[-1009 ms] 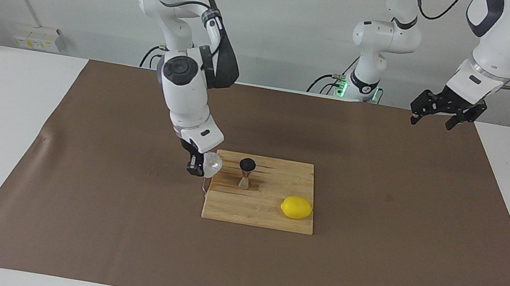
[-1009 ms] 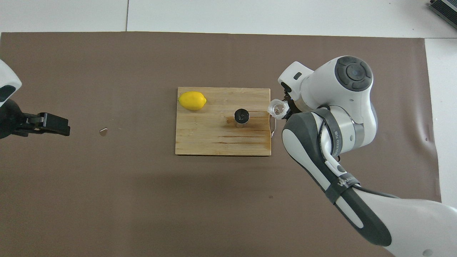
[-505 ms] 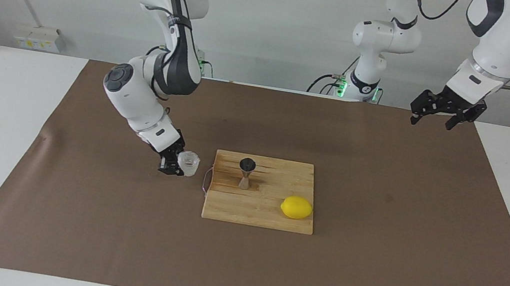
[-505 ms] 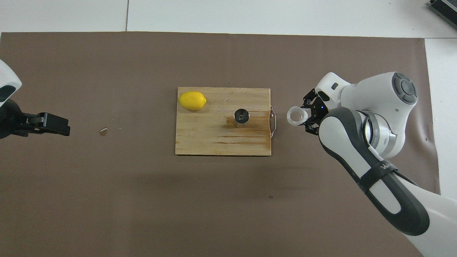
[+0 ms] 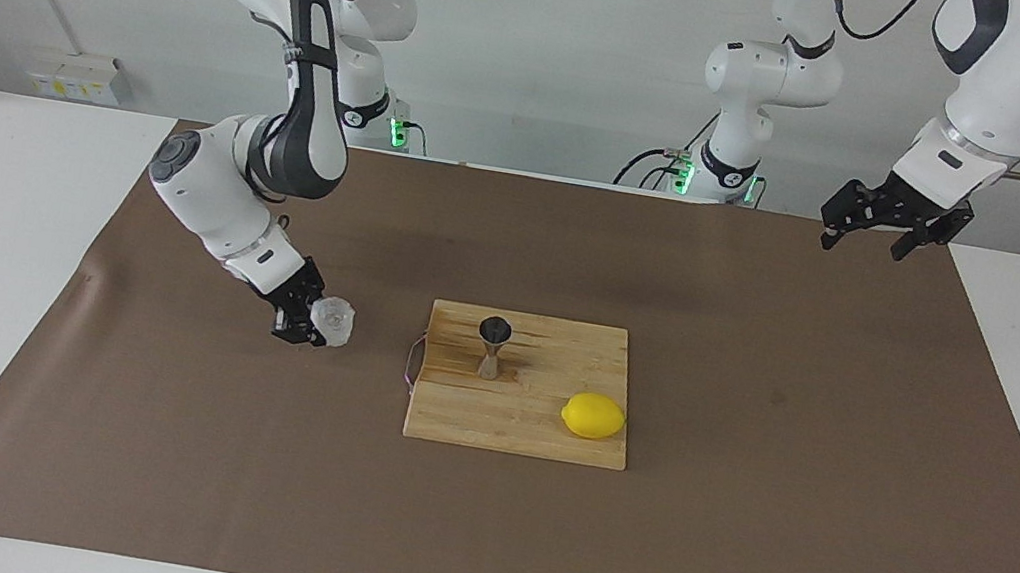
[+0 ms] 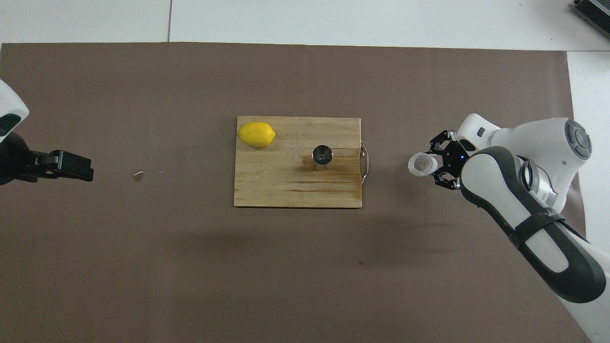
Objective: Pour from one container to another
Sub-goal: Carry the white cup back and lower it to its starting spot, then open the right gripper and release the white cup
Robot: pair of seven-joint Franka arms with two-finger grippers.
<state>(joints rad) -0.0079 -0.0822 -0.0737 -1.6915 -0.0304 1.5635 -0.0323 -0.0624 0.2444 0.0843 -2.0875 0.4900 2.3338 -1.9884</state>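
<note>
My right gripper [image 5: 314, 324] is shut on the small translucent cup [image 5: 332, 320] and holds it low over the brown mat, beside the cutting board toward the right arm's end of the table. The cup is tilted, its mouth turned partly sideways; it also shows in the overhead view [image 6: 422, 165] with the right gripper [image 6: 434, 165]. The steel hourglass jigger [image 5: 491, 350] stands upright on the wooden cutting board [image 5: 538, 435], well apart from the cup; its dark mouth shows in the overhead view [image 6: 322, 156]. My left gripper [image 5: 871, 241] waits open and empty, raised over the mat at the left arm's end [image 6: 71, 166].
A yellow lemon [image 5: 594, 416] lies on the board [image 6: 286, 190], farther from the robots than the jigger [image 6: 257, 134]. The board has a wire handle [image 6: 365, 162] on its edge toward the cup. A small scrap [image 6: 138, 176] lies on the brown mat [image 5: 738, 523].
My right gripper has carried the cup from the board's edge near the jigger away toward the right arm's end of the table and lowered it. The left arm has not moved.
</note>
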